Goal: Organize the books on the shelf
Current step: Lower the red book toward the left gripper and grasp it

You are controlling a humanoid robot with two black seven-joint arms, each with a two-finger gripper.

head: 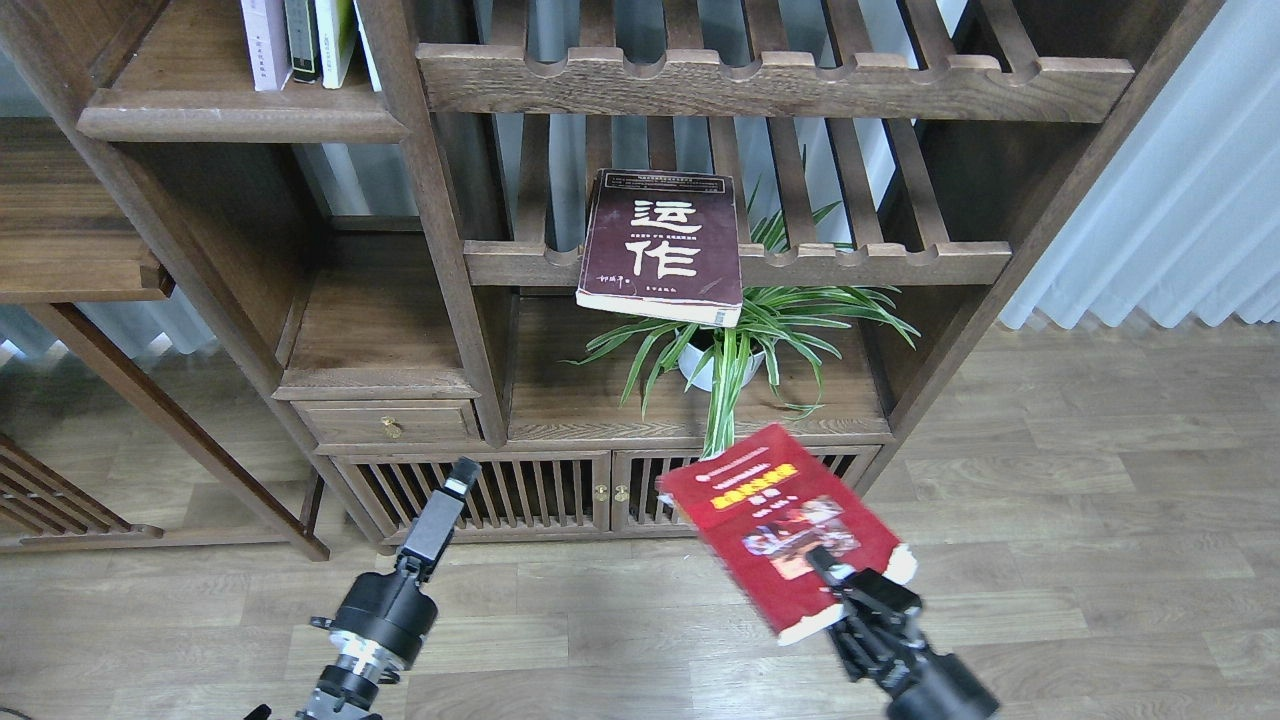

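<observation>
The dark maroon book (660, 248) with large white characters lies flat on the slatted rack, its front end hanging over the rail. The thick red book (785, 520) is held by its near edge in my right gripper (832, 578), low in front of the cabinet and tilted. A pale lilac book (265, 42) stands upright on the solid plank shelf (240, 125) at the upper left. My left gripper (460, 480) is low in front of the cabinet doors, holding nothing; its fingers cannot be told apart.
Thin dark, green and white books (320, 40) stand beside the lilac one. A potted spider plant (735, 345) sits under the maroon book. A small drawer (390, 425) and slatted cabinet doors (560, 490) are below. Wood floor lies to the right.
</observation>
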